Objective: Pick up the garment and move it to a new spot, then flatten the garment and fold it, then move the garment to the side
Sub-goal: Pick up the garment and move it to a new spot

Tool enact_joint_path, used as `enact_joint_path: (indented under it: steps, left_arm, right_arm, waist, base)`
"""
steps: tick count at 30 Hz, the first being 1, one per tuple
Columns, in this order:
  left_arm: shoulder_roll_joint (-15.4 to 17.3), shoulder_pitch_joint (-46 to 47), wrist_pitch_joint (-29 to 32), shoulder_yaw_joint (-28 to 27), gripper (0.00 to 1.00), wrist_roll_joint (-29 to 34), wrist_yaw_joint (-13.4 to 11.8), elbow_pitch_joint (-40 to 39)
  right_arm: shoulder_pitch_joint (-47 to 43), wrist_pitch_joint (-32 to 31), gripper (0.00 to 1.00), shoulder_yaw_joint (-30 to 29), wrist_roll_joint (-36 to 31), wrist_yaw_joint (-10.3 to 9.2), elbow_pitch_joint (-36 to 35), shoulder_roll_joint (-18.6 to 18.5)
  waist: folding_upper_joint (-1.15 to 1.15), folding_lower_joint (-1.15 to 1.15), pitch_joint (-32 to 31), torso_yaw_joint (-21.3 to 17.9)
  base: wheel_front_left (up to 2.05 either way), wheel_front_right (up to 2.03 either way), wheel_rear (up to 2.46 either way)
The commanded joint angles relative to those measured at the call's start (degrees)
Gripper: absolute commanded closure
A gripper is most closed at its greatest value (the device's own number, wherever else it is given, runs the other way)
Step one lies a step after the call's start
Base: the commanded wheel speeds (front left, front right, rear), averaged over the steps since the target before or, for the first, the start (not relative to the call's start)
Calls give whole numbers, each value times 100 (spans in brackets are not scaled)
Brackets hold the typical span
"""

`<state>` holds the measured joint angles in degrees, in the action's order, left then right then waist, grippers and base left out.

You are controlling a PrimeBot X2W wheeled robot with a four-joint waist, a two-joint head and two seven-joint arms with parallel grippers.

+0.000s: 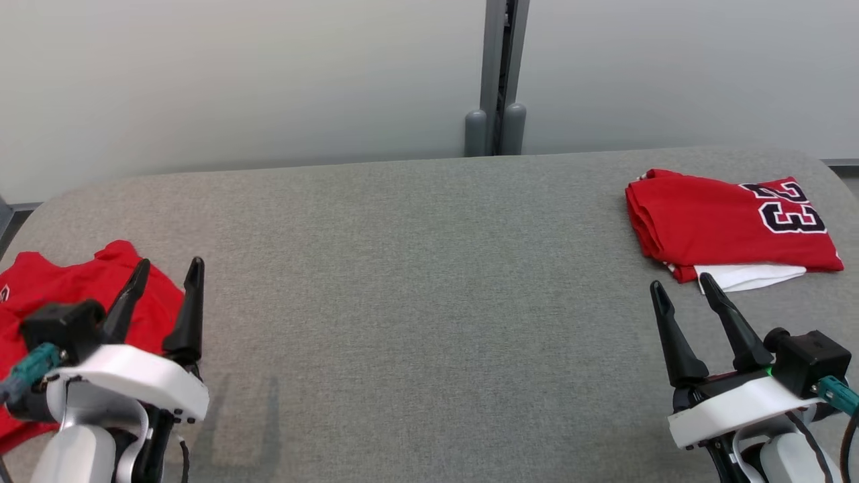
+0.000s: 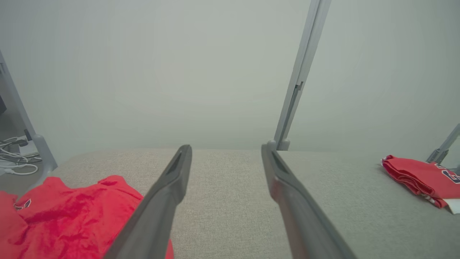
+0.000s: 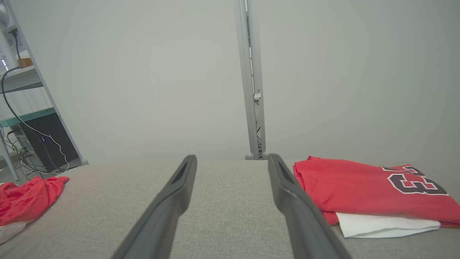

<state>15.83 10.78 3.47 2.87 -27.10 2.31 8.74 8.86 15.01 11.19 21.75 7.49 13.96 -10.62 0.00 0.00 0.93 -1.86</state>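
Grey desk [image 1: 416, 282] is lying bare centrally, seemingly for flattening, while the crumpled garment [image 1: 60, 288] is waiting at eight o'clock by the left pincer [image 1: 169, 262], both it and the right pincer [image 1: 680, 281] gaping empty.

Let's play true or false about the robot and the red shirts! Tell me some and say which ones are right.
1. The folded red jersey lies on the robot's right side of the table. True.
2. The left gripper is holding the crumpled red garment. False: it is open, with only grey table showing between its fingers in the left wrist view.
3. The right gripper is shut. False: its fingers stand apart, with nothing between them.
4. A white cloth sticks out from under the folded red jersey. True.
5. The table is blue. False: it is covered in grey fabric.
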Motion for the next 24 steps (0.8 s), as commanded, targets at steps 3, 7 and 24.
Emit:
enact_joint_path:
  steps: [3,7,24]
  left_arm:
    - [-143,-407,-640,-20,0,227,-183,-192]
    - [-305,-628,-1137,4,0,322,-261,-213]
    - [-1081,-1257,-1864,-93,0,1026,-265,-211]
  right_arm:
    - [-87,30,0,-90,8,2,-88,24]
    - [-137,24,0,-148,6,2,-117,52]
    - [-448,20,0,-378,-132,2,-495,61]
  waist:
    - [0,0,-47,-218]
    - [0,0,-68,-284]
    - [0,0,-67,-366]
  base:
    - [0,0,0]
    - [0,0,0]
    - [0,0,0]
